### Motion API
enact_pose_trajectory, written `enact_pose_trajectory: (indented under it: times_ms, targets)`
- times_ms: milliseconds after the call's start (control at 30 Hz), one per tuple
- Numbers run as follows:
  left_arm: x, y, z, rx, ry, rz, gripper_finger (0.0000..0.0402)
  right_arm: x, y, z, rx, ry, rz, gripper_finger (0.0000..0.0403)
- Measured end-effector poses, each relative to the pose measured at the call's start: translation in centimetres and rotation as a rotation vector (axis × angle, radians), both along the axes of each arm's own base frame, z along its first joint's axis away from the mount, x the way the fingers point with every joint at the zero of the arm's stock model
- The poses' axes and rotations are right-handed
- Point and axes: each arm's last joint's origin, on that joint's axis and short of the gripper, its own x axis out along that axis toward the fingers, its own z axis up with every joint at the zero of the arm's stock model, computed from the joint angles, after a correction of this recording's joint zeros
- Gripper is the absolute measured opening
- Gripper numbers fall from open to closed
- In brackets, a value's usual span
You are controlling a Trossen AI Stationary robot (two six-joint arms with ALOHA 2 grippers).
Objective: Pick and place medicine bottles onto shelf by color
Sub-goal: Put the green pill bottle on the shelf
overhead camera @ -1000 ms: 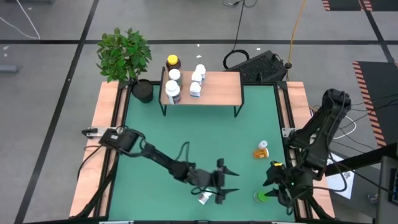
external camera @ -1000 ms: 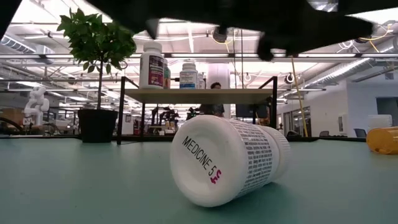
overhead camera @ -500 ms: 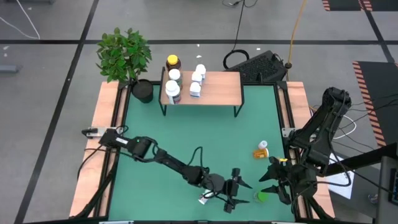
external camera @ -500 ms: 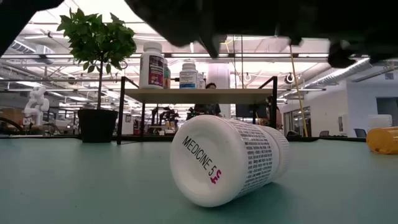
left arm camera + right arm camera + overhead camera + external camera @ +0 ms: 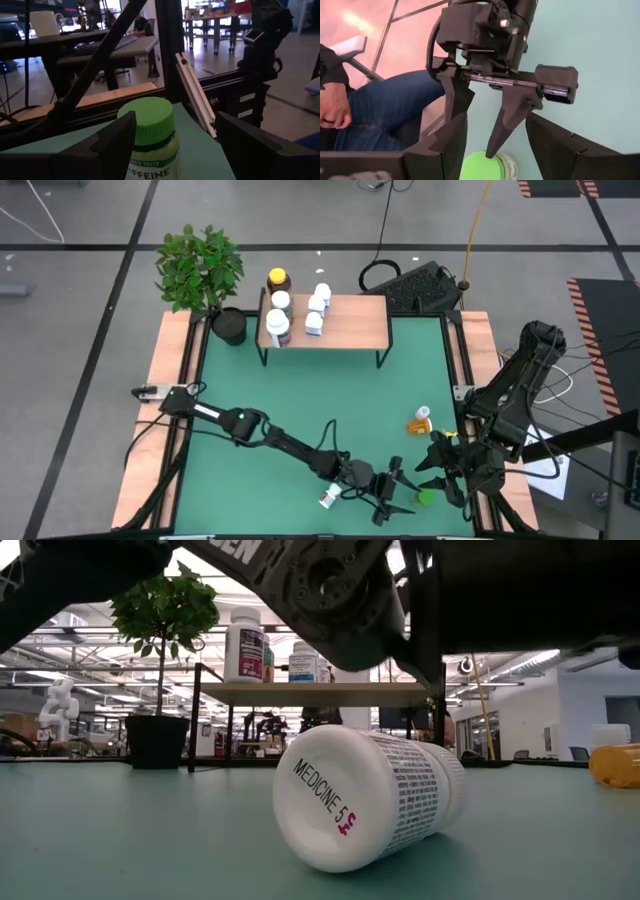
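A: Where does the green bottle sit?

B: It stands upright near the front right corner of the surface, long axis vertical, green cap up. In your left wrist view it rises between the left claw's two fingers, which stand apart on either side of it and are not closed on it.

A: And the right claw?

B: It hangs just beside the same bottle, its fingers also spread; its wrist view looks down on the green cap with the left claw's fingertips at it. Both claws are close, but yours on the left already straddles the bottle, so I'd judge the grasp belongs to it.

A: What else is around?

B: A white bottle lies on its side just behind the left claw, and an orange bottle lies farther back on the right. The shelf is well apart at the far edge, with several bottles grouped at its left end, beside the potted plant. A seated person's hand shows beyond the surface edge.
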Motion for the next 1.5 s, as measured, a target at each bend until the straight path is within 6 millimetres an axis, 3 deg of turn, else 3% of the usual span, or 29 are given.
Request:
enact_pose_trajectory:
  times_ms: [467,600,733,933,1100,1300,1500]
  targets:
    - [0.2,0.1,-0.6,0.003,0.029,-0.046,0.0271,0.0,0.0,0.0,-0.010,-0.005,0.009,0.0194]
    - [0.1,0.1,-1.3,-0.040,0.137,-0.007,0.0271,0.0,0.0,0.0,-0.018,-0.002,0.011,0.0194]
    - [-0.2,0.4,-3.4,-0.033,0.308,0.043,0.0271,-0.5,-0.5,-0.6,-0.104,0.044,0.030,0.0194]
    - [-0.3,0.7,-0.3,0.001,0.371,0.121,0.0271,-1.0,-1.0,-1.1,-0.196,0.080,0.052,0.0194]
    - [-0.4,0.9,-0.6,0.013,0.392,0.137,0.0271,-0.8,-1.0,-0.6,-0.232,0.040,0.069,0.0194]
    - [-0.4,0.9,-0.3,0.015,0.402,0.139,0.0271,-0.9,-1.2,1.3,-0.337,0.020,0.122,0.0194]
    - [-0.7,1.0,-0.3,0.023,0.459,0.151,0.0271,0.0,0.6,3.2,-0.372,0.050,0.195,0.0194]
